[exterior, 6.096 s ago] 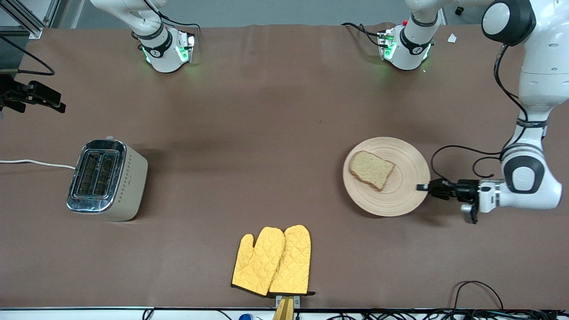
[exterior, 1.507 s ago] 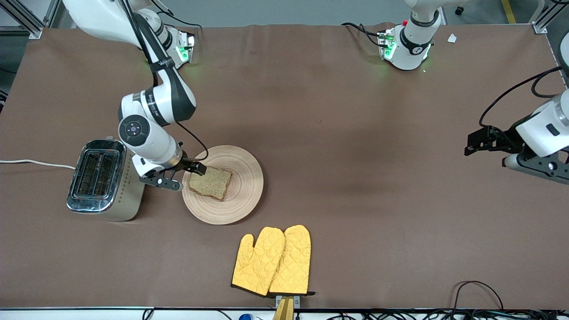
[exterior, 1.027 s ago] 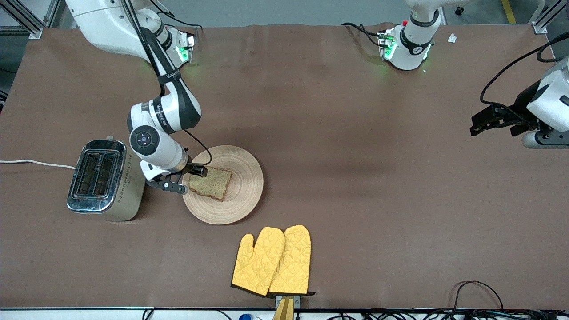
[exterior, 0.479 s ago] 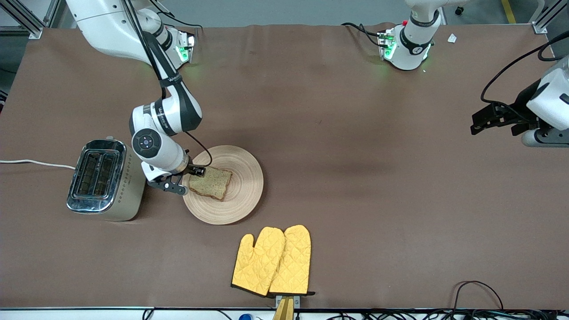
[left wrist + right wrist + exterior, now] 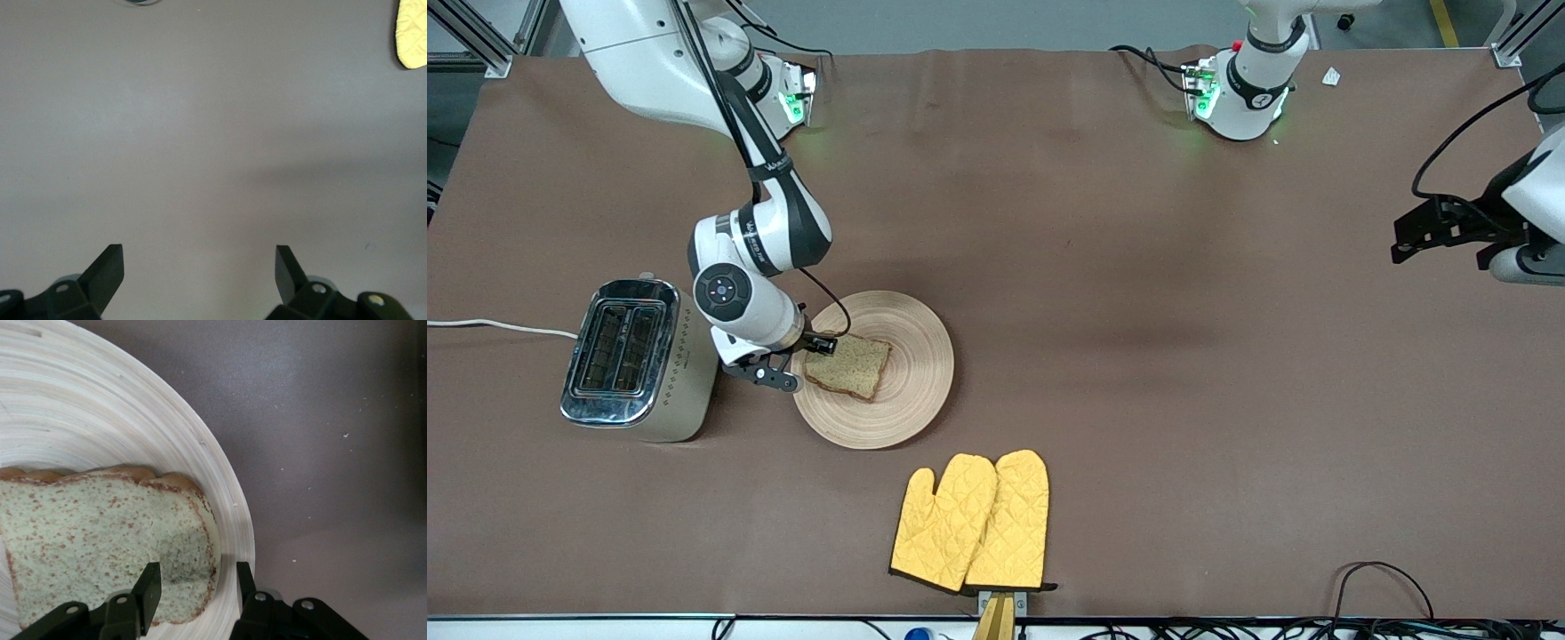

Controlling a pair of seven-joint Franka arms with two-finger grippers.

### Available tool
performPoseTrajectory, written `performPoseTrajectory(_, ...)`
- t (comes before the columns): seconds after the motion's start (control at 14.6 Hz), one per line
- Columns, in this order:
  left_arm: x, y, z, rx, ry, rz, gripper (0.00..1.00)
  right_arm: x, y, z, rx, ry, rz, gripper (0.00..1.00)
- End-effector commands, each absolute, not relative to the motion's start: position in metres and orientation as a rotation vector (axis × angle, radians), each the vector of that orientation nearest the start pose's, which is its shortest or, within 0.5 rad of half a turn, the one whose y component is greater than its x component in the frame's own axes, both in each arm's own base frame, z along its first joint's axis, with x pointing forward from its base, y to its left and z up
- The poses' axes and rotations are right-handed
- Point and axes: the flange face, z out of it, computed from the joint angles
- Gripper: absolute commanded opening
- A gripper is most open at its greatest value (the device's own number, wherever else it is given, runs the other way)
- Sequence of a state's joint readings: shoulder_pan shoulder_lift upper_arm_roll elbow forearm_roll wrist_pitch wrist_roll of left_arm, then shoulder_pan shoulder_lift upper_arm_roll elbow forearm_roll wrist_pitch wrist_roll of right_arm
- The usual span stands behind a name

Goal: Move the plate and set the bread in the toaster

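The round tan wooden plate (image 5: pixel 911 413) lies beside the beige toaster (image 5: pixel 627 356), on the side toward the left arm's end. The brown speckled bread (image 5: pixel 854 364) lies flat on the plate. My right gripper (image 5: pixel 815 349) is low at the bread's edge nearest the toaster. In the right wrist view it (image 5: pixel 198 587) is open, with the bread's (image 5: pixel 100 540) crusted corner between its fingers. One finger overlaps the slice and the other stands off the crust over the plate (image 5: pixel 133 420). My left gripper (image 5: pixel 1405 240) hangs open over bare table at the left arm's end, nothing between its fingers (image 5: pixel 200 263).
A pair of yellow oven mitts (image 5: pixel 974 520) lies nearer the front camera than the plate, at the table's front edge. The toaster's white cord (image 5: pixel 498 325) runs off the right arm's end of the table. A mitt tip (image 5: pixel 412 33) shows in the left wrist view.
The right gripper's fingers have drawn closer together around the bread's corner. The left gripper has drifted a little toward the left arm's end of the table. Plate and bread have moved over beside the toaster.
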State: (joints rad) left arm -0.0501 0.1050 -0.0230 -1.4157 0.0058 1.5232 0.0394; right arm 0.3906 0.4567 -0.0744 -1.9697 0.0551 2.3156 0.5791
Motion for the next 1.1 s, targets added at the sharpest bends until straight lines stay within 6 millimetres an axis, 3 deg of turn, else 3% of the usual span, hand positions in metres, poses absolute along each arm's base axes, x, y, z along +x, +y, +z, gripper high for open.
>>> performPoseTrajectory(0.0,0.576,-0.051,0.638,-3.121,0.212,-0.024,1.0,0.574,0.19,0.226,-3.148,0.492,0.148,0.47)
performPoseTrajectory(0.14,0.579,-0.047,0.637,-3.114,0.202,-0.027,1.0,0.574,0.189,0.226,-3.148,0.492,0.148,0.39)
performPoseTrajectory(0.55,0.588,-0.043,0.642,-3.118,0.144,-0.147,1.0,0.575,0.189,0.225,-3.141,0.504,0.138,0.37)
performPoseTrajectory(0.75,0.582,-0.046,0.64,-3.129,0.045,-0.105,1.0,0.575,0.187,0.219,-3.142,0.51,0.141,0.35)
performPoseTrajectory(1.03,0.581,-0.052,0.643,-3.13,0.06,-0.112,1.0,0.577,0.183,0.22,-3.139,0.521,0.137,0.31)
